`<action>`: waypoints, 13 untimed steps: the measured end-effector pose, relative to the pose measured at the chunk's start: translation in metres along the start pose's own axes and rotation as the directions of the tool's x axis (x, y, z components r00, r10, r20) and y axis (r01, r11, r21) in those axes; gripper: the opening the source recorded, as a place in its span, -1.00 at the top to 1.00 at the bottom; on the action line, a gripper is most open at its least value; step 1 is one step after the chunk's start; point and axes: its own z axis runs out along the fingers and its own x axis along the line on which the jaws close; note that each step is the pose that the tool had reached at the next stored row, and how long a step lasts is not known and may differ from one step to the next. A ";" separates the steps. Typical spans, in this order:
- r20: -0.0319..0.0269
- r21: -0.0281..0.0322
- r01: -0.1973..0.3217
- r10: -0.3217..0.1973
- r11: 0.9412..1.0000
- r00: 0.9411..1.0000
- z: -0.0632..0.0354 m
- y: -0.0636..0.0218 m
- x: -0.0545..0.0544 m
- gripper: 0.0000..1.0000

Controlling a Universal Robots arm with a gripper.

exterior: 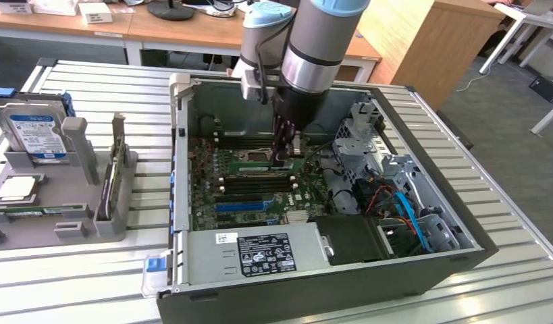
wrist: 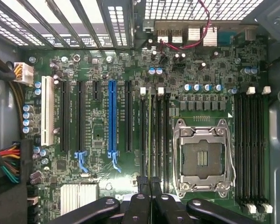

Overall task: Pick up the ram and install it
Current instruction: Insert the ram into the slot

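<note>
**Q:** What marks the landmark in this figure?

**A:** The CPU socket, a square metal frame with its centre open, on the motherboard inside the open computer case.

**Q:** Where is the gripper in relation to it?

**A:** The gripper reaches down into the case from the arm and sits just beside the socket, over the nearer bank of black memory slots. That bank lies between the socket and the blue slot strip.

**Q:** How do its fingers stand?

**A:** The two black fingers are drawn together and clamped on the top edge of the ram.

**Q:** And where is the ram itself?

**A:** It stands on edge in line with that bank, parallel to the socket's side. In the wrist view it shows as a thin green line among the slots. In the exterior view the ram is a green strip running out from under the fingertips. Whether it is fully seated in its slot cannot be told.

**Q:** What lies on the socket's far side?

**A:** A second bank of memory slots with white end clips.

**Q:** Anything further off?

**A:** The power supply at the case's near wall. Well apart, outside the case, a grey fixture holds a hard drive.
</note>
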 end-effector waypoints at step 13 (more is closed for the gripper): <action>0.000 0.001 0.000 0.000 1.000 1.000 0.0112 -0.0002 0.000 0.76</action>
